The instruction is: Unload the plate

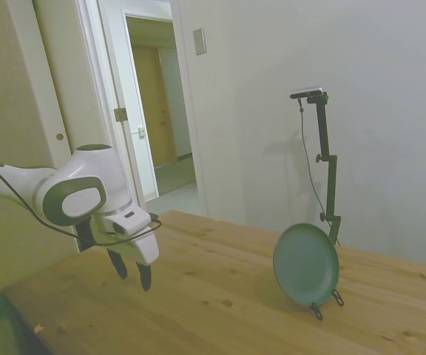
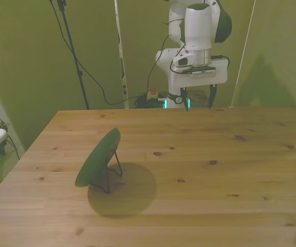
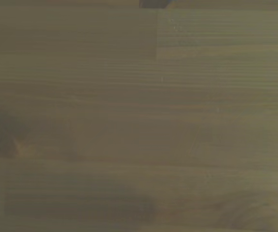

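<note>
While propped upright, one plate (image 1: 305, 264) (image 2: 97, 158), seemingly bare.

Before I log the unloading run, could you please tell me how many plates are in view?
1: a round, dull teal-green plate, propped nearly upright on a thin black wire stand on the wooden table. Nothing seems hidden.

I see an indoor room used as a robot lab: plain walls, an open door (image 1: 150, 111) at upper left of the side view, a wooden table (image 2: 215, 180), cables (image 2: 94, 82) trailing behind it.
</note>
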Available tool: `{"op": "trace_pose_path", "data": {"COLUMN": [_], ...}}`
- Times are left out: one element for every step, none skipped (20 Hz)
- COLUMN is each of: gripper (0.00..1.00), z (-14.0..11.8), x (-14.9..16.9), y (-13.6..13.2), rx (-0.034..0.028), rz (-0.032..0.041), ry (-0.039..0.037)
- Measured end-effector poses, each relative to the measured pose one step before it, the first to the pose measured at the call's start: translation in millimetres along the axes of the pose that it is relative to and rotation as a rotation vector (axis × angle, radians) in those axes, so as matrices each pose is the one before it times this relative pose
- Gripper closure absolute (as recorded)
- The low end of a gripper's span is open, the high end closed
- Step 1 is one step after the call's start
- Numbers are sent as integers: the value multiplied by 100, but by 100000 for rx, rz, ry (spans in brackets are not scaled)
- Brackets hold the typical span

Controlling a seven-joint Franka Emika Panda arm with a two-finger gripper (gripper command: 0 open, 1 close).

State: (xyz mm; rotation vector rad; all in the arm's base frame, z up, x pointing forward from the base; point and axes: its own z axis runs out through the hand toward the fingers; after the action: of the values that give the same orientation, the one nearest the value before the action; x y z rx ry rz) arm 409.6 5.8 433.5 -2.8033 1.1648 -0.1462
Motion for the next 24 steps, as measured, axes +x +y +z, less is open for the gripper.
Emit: {"op": "trace_pose_path", "data": {"gripper": [0, 0, 0, 0, 0, 0, 0, 0, 0, 0, 0, 0, 0, 0, 0, 0, 0, 0, 0, 0, 0, 0, 0, 0], "z": [30, -108, -481, -824, -1064, -1142, -1063, -1015, -1035, -1092, -1043, -1035, -949, -781, -512, -317, -96, 68, 133, 176, 202, 220, 143, 28], "x": [19, 232, 700, 881, 1030, 1129, 964, 955, 1177, 1361, 1455, 1590, 1604, 1616, 1554, 1481, 1372, 1264, 1152, 1118, 1027, 886, 749, 423], "y": [9, 273, 832, 1012, 1222, 1298, 1111, 974, 918, 815, 769, 716, 585, 472, 304, 128, -34, -120, -183, -138, -110, -89, 16, 140], "rx": [-35, 406, 1403, 1647, 2131, 2285, 1980, 1826, 1793, 1685, 1601, 1491, 1200, 937, 487, 201, 1, 77, 130, 55, -1, 148, -68, -357], "rz": [42, 1034, 2826, 3105, 3474, 3216, 2348, 2358, 2397, 1895, 1928, 1712, 1412, 1404, 852, 846, 564, 476, 522, 512, 373, 505, 271, -789], "ry": [-59, 195, 1129, 1314, 1492, 1573, 1551, 1589, 1661, 1757, 1768, 1786, 1713, 1560, 1210, 1002, 707, 357, 246, 245, 181, -179, -495, -1505]}}
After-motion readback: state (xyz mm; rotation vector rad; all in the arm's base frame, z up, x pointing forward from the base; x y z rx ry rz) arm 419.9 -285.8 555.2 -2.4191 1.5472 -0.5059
